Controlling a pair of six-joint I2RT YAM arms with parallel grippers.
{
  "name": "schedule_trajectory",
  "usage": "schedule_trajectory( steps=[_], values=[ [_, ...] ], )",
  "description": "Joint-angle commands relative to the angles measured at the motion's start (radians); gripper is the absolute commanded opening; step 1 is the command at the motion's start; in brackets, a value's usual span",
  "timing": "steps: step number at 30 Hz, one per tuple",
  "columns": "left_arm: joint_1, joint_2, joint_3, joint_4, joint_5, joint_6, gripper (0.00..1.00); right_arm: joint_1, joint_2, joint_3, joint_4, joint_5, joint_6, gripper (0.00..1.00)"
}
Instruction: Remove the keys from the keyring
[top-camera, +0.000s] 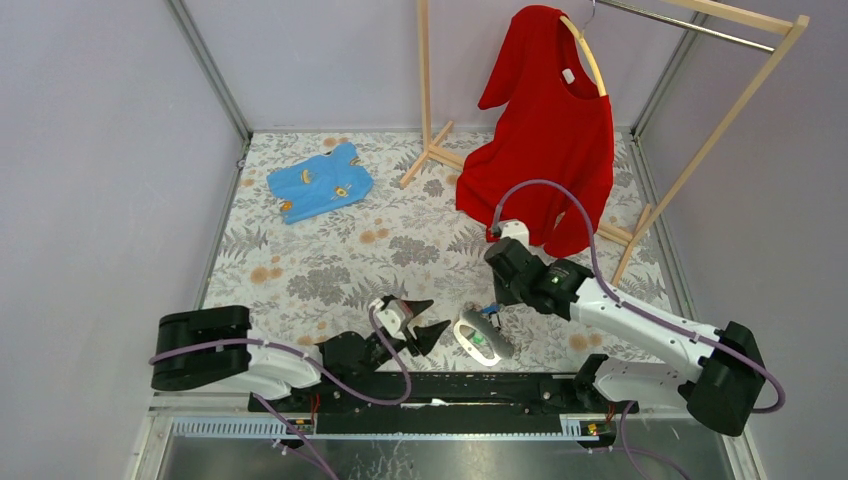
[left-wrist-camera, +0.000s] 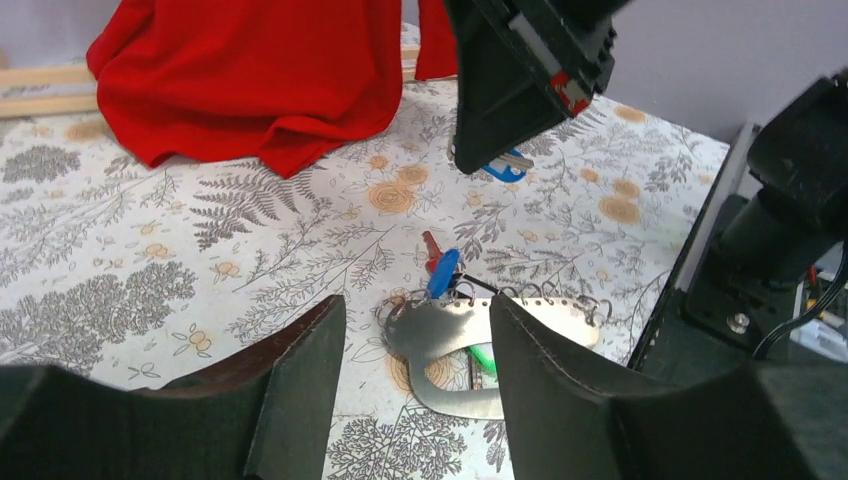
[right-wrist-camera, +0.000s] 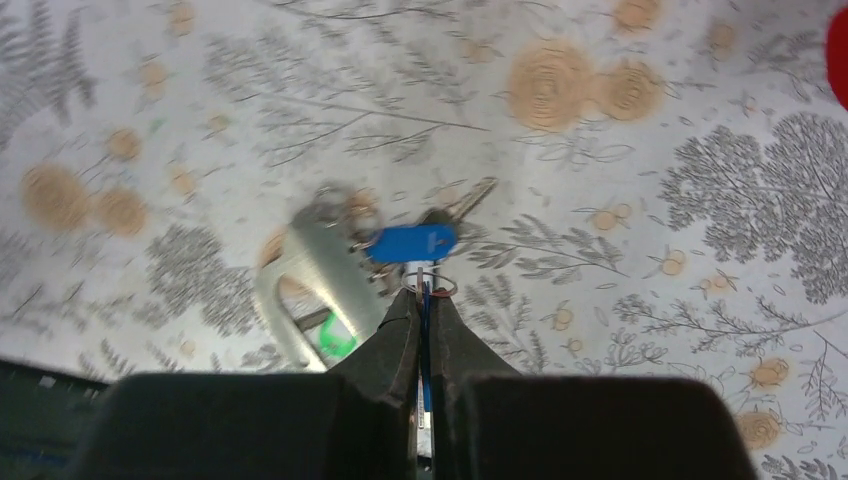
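**Inspector:** State of the right claw (right-wrist-camera: 425, 295)?

**Assessor:** Closed. It grips a blue key (right-wrist-camera: 410, 243) by the small ring (right-wrist-camera: 430, 285) at the key's head. In the left wrist view that key hangs above the table (left-wrist-camera: 150, 250), well apart from the keyring (left-wrist-camera: 450, 335).

**Inspector:** And the left claw (left-wrist-camera: 415, 305)?

**Assessor:** Jaws apart, nothing in them. The keyring lies flat on the table just ahead of its fingers (left-wrist-camera: 300, 390), near the arm bases.

**Inspector:** Other keys?

**Assessor:** A second blue key (left-wrist-camera: 442, 272) and a red key (left-wrist-camera: 431, 243) lie at the keyring's far edge, and a green key in its opening. They look attached, but I cannot tell which loop holds them.

**Inspector:** Step in hand?

**Assessor:** My judgement is that one key is off and at least three are not yet removed. The next move calls for the right claw to lower and let go of its key clear of the keyring. The left claw would then need to pin the keyring flat so the next key can be worked free without dragging it.
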Motion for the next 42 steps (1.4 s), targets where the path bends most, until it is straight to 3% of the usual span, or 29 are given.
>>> schedule_trajectory(
  steps=[1,6,9,11,13,16,17,24,30,38,42],
  values=[
    [0.046,-0.083,0.076,-0.220,-0.024,-0.213,0.60,-0.126,-0.012,-0.082,0.074,-0.010,0.030,0.06],
    [0.100,-0.109,0.152,-0.444,0.039,-0.363,0.61,-0.206,-0.015,-0.199,0.177,-0.013,0.021,0.30],
    [0.123,-0.145,0.174,-0.516,0.057,-0.406,0.65,-0.228,-0.024,-0.256,0.226,-0.054,0.021,0.54],
    [0.130,-0.169,0.187,-0.568,0.065,-0.414,0.68,-0.227,-0.029,-0.261,0.222,-0.093,0.016,0.58],
    [0.133,-0.187,0.198,-0.610,0.066,-0.415,0.70,-0.226,-0.044,-0.272,0.209,-0.121,0.040,0.54],
    [0.134,-0.209,0.203,-0.650,0.038,-0.423,0.71,-0.220,-0.086,-0.310,0.204,-0.160,0.092,0.29],
    [0.134,-0.216,0.203,-0.659,0.033,-0.424,0.71,-0.209,-0.101,-0.327,0.208,-0.169,0.111,0.25],
    [0.137,-0.237,0.214,-0.693,0.023,-0.419,0.71,-0.030,-0.056,-0.388,0.252,-0.155,0.258,0.26],
    [0.139,-0.273,0.227,-0.753,0.010,-0.412,0.71,0.117,0.079,-0.291,0.340,-0.153,0.311,0.25],
    [0.176,-0.343,0.298,-0.949,-0.006,-0.425,0.73,0.101,0.476,0.028,0.547,-0.272,0.161,0.28],
    [0.187,-0.400,0.355,-1.072,-0.030,-0.440,0.74,0.041,0.564,0.154,0.569,-0.361,0.110,0.31]
  ],
)
